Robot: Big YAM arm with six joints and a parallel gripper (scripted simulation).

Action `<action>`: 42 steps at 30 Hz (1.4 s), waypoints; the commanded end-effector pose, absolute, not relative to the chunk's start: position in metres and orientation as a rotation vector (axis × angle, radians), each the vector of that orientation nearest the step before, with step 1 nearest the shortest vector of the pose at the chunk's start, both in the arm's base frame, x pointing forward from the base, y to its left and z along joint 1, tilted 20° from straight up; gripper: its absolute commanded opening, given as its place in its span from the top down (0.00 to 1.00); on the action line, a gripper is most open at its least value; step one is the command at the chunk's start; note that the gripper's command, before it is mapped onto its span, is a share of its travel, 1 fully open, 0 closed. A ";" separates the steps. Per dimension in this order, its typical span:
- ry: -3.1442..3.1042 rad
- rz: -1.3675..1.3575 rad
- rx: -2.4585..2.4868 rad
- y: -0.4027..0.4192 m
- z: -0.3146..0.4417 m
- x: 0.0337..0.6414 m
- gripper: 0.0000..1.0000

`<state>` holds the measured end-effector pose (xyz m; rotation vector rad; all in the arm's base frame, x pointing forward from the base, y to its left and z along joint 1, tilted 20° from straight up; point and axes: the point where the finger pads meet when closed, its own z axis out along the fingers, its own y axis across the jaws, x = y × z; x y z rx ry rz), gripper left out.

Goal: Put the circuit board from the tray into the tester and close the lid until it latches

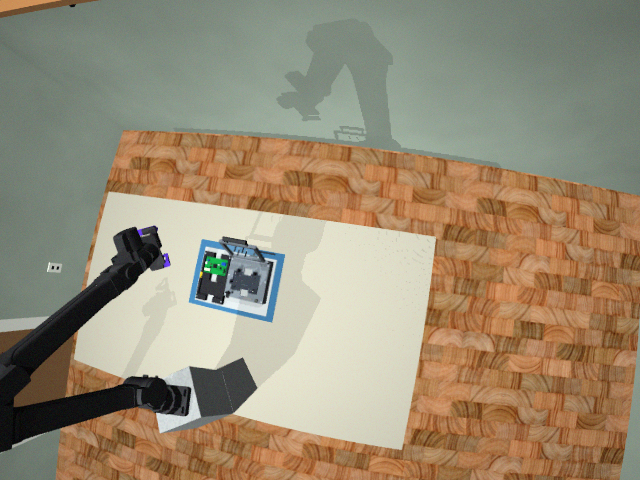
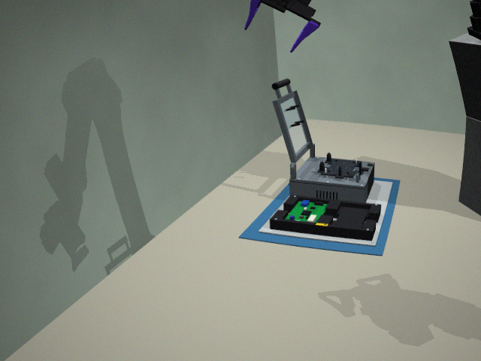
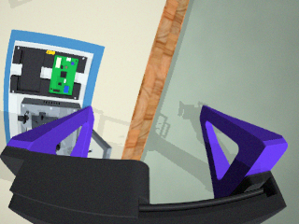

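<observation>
The green circuit board (image 1: 215, 265) (image 2: 307, 211) (image 3: 64, 75) lies face up in one pocket of the black tray (image 1: 210, 287) (image 2: 294, 226) (image 3: 30, 70). This is the pocket nearer the wall; the other is empty. Its white connector (image 2: 312, 218) (image 3: 58, 62) is at the end by the yellow mark, away from the tester. The grey tester (image 1: 258, 300) (image 2: 330, 190) (image 3: 47, 106) stands beside the tray, its plate bare. Its lid (image 2: 284, 130) (image 1: 234, 241) stands open, handle (image 2: 280, 83) up. My gripper (image 1: 155, 246) (image 2: 268, 40) (image 3: 147, 111) is open and empty, high above the table, off to the tray's side.
Tray and tester stand on a blue-bordered white mat (image 1: 194, 289) (image 2: 330, 244) (image 3: 95, 61). The raised lid sticks up on the side toward the wall (image 1: 217, 77) (image 2: 174, 97) (image 3: 252, 61). A second arm's grey, angular end piece (image 1: 222, 390) (image 2: 472, 155) hangs at the table's opposite side.
</observation>
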<state>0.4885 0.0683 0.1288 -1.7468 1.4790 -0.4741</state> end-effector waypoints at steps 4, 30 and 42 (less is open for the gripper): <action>1.473 -0.481 -1.742 0.068 0.133 0.490 0.00; 2.142 -0.150 -1.738 0.056 0.041 0.480 0.00; 2.169 -0.156 -1.714 0.051 0.045 0.477 0.08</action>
